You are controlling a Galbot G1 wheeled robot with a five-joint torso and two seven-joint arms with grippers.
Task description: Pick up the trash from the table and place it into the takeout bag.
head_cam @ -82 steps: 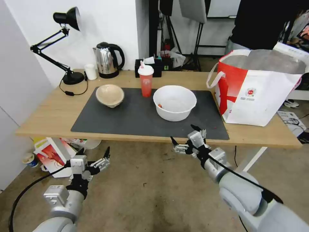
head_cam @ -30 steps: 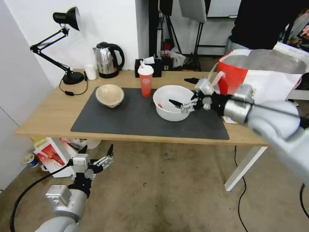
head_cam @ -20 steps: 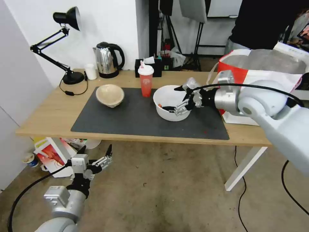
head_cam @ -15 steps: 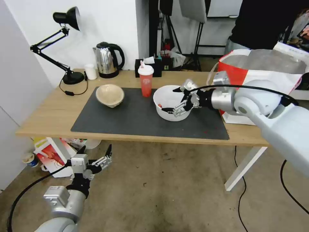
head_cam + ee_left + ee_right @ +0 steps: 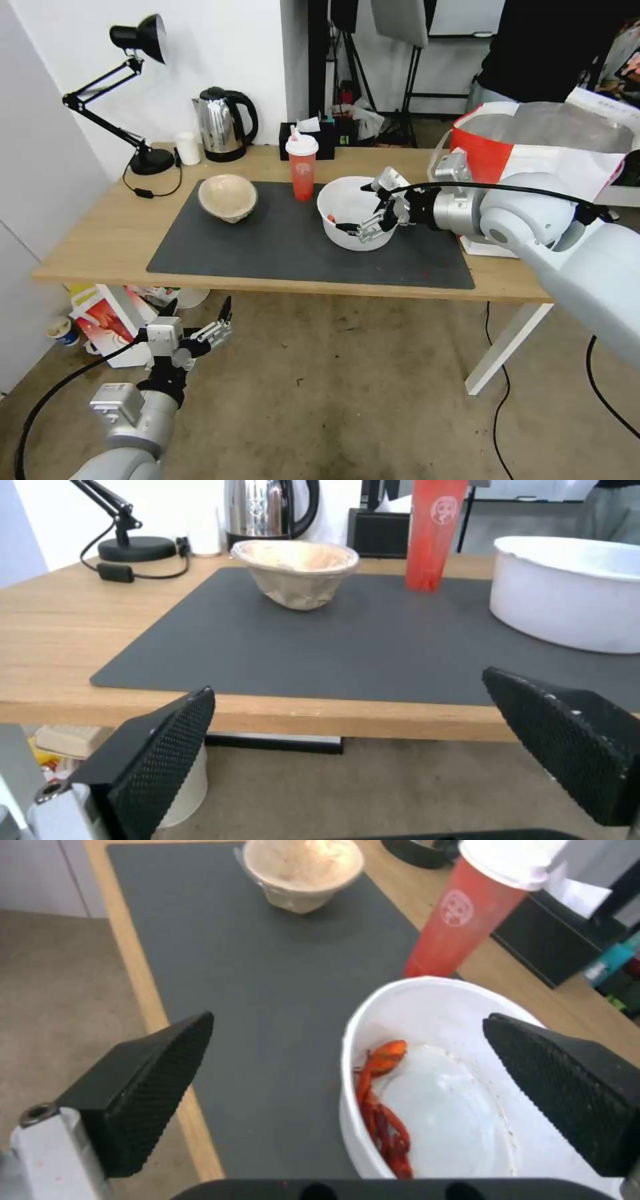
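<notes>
Grey concrete floor lies nearest, and over it, below the counter's front edge, the left gripper (image 5: pixel 199 319) hangs parked with its jaws spread wide and nothing between them. Past it stands the counter (image 5: pixel 100 240), light wood with a dark mat (image 5: pixel 267 247) on top. On the mat's right part sits the white bowl (image 5: pixel 347 235), with red scraps (image 5: pixel 383 1110) lying inside against its wall. The right gripper (image 5: pixel 363 208) reaches in from the right over that bowl; its jaws are wide open, both fingers still above the bowl, holding nothing. Left on the mat rests the beige bowl (image 5: pixel 227 197), well apart from the white one. Between the two and a little farther back stands the red cup (image 5: pixel 302 168) with its white lid. At the counter's right end, behind the right arm, the bag (image 5: pixel 533 143) stands upright with its mouth open, silvery lining showing. Farthest back on the counter are a kettle (image 5: pixel 223 124), a small white cup (image 5: pixel 188 147) and a black lamp (image 5: pixel 133 87).
</notes>
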